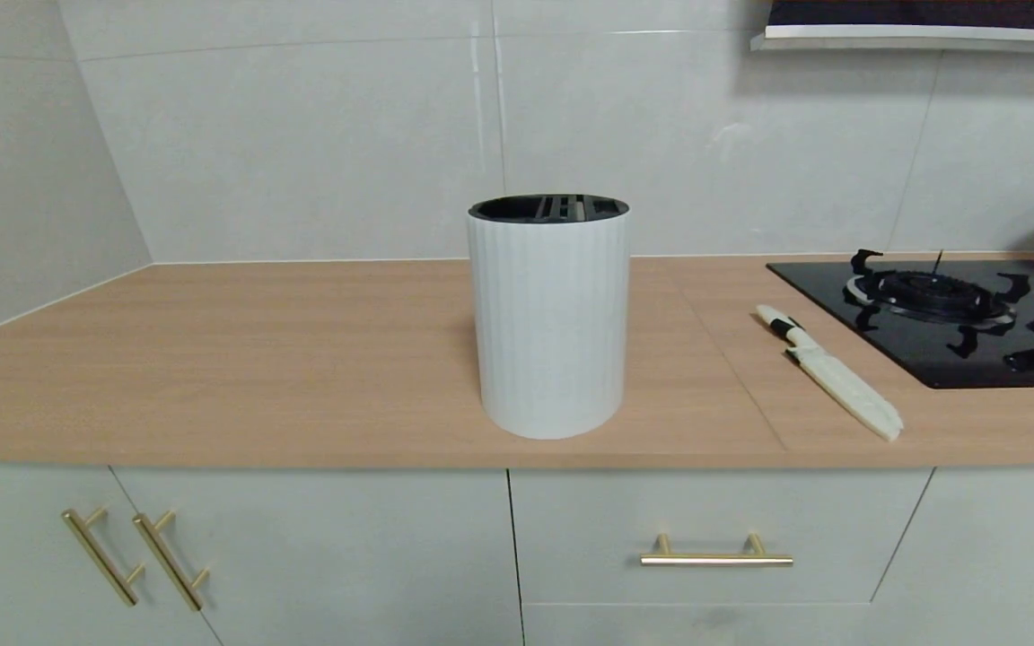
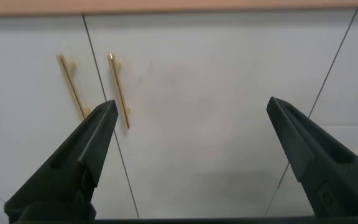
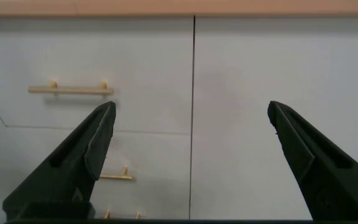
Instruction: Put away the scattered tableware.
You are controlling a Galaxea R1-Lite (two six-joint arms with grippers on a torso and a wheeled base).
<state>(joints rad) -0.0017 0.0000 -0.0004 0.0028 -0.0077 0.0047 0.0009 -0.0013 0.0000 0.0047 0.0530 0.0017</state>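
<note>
A white ribbed cylindrical holder [image 1: 549, 323] with a black slotted top stands upright in the middle of the wooden countertop [image 1: 212, 359]. A knife [image 1: 829, 371] with a white blade and a black-and-white handle lies flat to the holder's right, beside the stove. My left gripper [image 2: 191, 109] is open below counter height, facing the cabinet doors with nothing between its fingers. My right gripper [image 3: 191, 112] is also open and empty, facing the cabinet fronts under the counter.
A black gas stove [image 1: 939, 309] with burner grates sits at the right end of the counter. White tiled walls close the back and left. Below are white cabinet doors with gold handles [image 1: 716, 558] [image 2: 119, 90] [image 3: 71, 89].
</note>
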